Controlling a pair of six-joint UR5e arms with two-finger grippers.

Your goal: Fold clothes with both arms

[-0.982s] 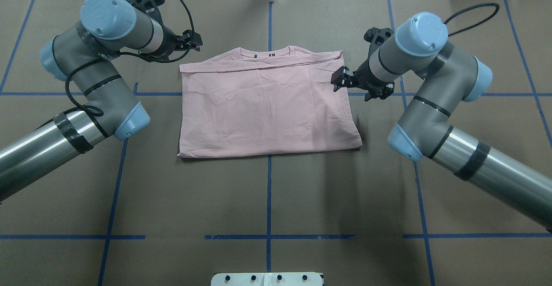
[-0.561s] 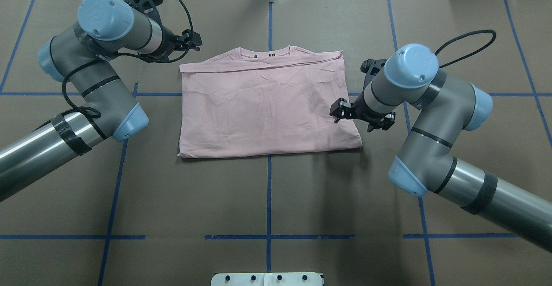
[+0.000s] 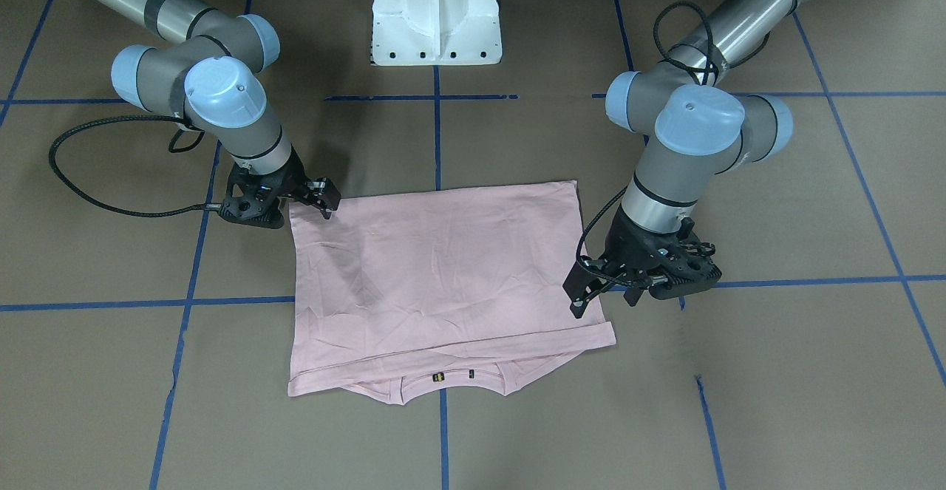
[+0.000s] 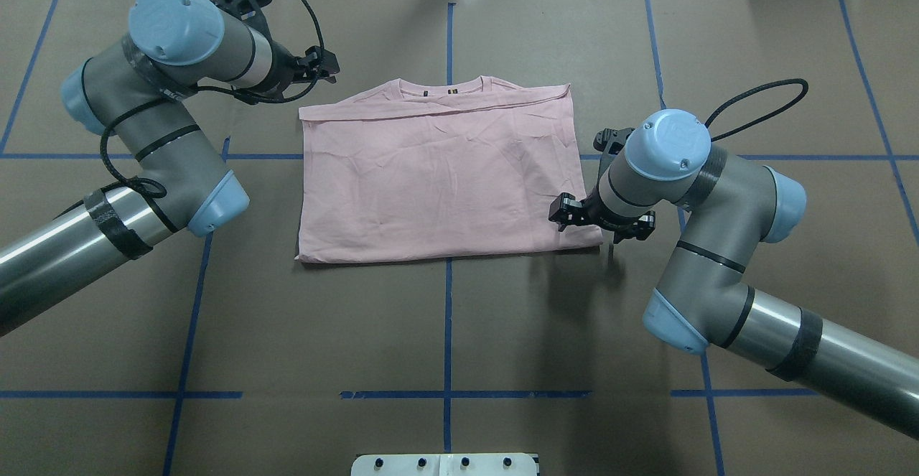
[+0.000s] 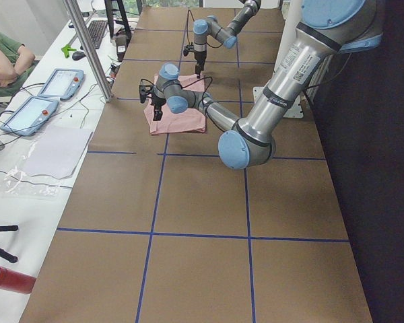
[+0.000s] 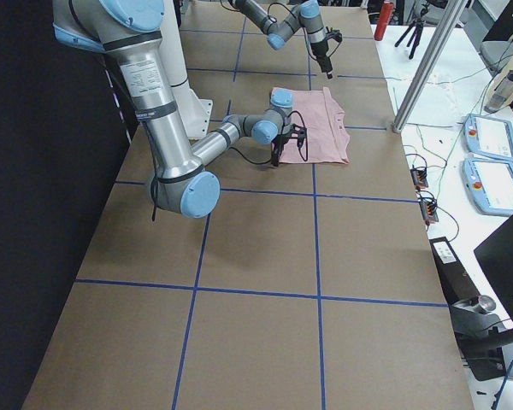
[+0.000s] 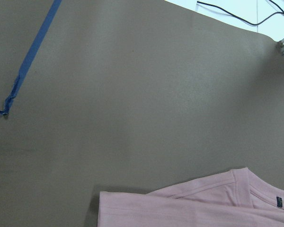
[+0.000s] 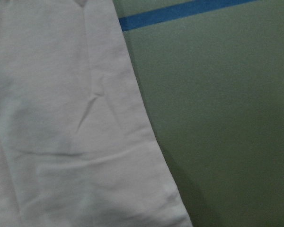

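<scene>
Pink T-shirt [image 4: 445, 174] lies flat at the middle of the table [image 4: 445, 318], folded to a rectangle, plain side up, collar [image 4: 441, 87] on the edge far from the robot. Right gripper [image 4: 563, 214] is over the shirt's near right corner, jaws parted, nothing held; can't tell if the tips touch the cloth. Left gripper [image 4: 323, 65] hangs just off the far left corner, beside the shirt, jaws parted, empty.
</scene>
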